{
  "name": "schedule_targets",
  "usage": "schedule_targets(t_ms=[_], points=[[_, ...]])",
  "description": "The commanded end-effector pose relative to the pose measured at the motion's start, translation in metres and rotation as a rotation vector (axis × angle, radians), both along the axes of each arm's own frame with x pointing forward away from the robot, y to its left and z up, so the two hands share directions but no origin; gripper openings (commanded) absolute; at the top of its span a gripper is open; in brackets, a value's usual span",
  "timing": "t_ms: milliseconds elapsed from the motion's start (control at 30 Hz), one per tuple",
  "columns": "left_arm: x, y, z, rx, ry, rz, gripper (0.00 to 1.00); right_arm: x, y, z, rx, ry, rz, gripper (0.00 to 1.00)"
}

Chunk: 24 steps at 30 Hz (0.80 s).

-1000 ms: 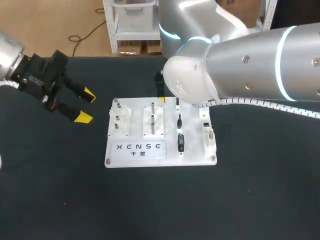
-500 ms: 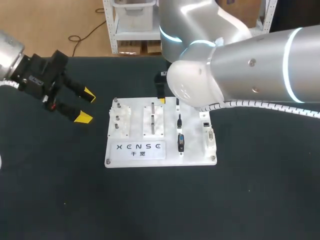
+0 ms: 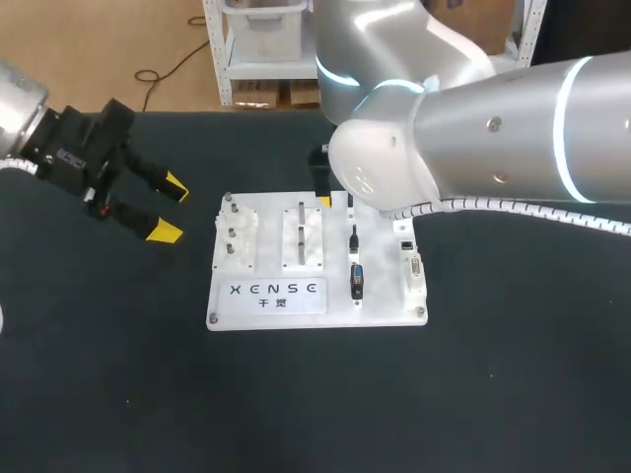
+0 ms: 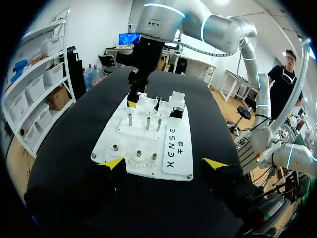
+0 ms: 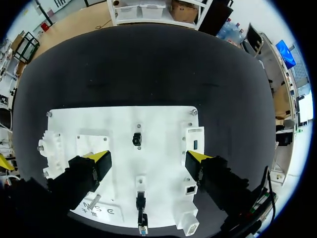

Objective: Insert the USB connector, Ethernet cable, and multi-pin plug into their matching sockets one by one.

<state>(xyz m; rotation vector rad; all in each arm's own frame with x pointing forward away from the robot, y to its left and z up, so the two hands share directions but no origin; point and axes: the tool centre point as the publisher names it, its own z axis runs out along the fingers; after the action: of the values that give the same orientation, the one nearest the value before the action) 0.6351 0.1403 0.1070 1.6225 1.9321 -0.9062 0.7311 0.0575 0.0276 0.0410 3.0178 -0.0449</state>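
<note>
A black worktop (image 3: 296, 394) carries one white board (image 3: 383, 301) with dark lettering along its near edge. Two silver arms come in, one from each side, each with one end effector.

Three dark connectors (image 3: 353, 238) lie in a line down the board's right half, end to end with gaps between them. The nearest one has blue on it, the middle one has a thin stem and the far one is a small black piece. They are too small to say which is the USB connector, which the Ethernet cable and which the multi-pin plug. Beside them, along the board's right edge, is a row of socket blocks (image 5: 194, 144), three as far as can be made out. The board's left half holds two rows of three upright metal pegs (image 4: 147, 122).

The left end effector (image 3: 170, 209) hangs over bare worktop, well apart from the board's left edge. Its fingers are spread wide, with nothing between them.

The right end effector (image 5: 148, 158) is over the far part of the board. Its fingers stand wide apart on either side of the connector line and grip nothing. The far connector lies just ahead of the gap. Whether a fingertip touches the board cannot be told. In the head view the right arm (image 3: 493, 128) hides most of this end effector, leaving one yellow tip showing at the board's far edge.
</note>
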Motion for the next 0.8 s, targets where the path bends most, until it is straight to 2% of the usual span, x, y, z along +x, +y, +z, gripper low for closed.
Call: schedule_targets(t_ms=[33, 267, 467, 500, 633, 700, 800], points=[[0.000, 0.000, -0.001, -0.002, -0.002, -0.001, 1.00, 0.005, 0.004, -0.003, -0.012, 0.005, -0.012, 1.00], [0.000, 0.000, -0.001, -0.002, -0.002, -0.001, 1.00, 0.010, 0.008, -0.008, -0.043, 0.005, -0.048, 0.99], [0.000, 0.000, -0.001, -0.002, -0.002, -0.001, 1.00, 0.017, 0.011, -0.008, -0.049, 0.006, -0.054, 0.70], [0.000, 0.000, -0.001, -0.002, -0.002, -0.001, 1.00, 0.019, 0.011, -0.008, -0.050, 0.006, -0.059, 0.61], [0.000, 0.000, -0.001, -0.002, -0.002, -0.001, 1.00, 0.023, 0.011, -0.009, -0.052, 0.010, -0.069, 0.58], [0.000, 0.000, -0.001, -0.002, -0.002, -0.001, 1.00, 0.025, 0.011, -0.009, -0.052, 0.012, -0.071, 0.51], [0.000, 0.000, -0.001, -0.002, -0.002, -0.001, 1.00, 0.026, 0.011, -0.011, -0.050, 0.023, -0.072, 0.48]])
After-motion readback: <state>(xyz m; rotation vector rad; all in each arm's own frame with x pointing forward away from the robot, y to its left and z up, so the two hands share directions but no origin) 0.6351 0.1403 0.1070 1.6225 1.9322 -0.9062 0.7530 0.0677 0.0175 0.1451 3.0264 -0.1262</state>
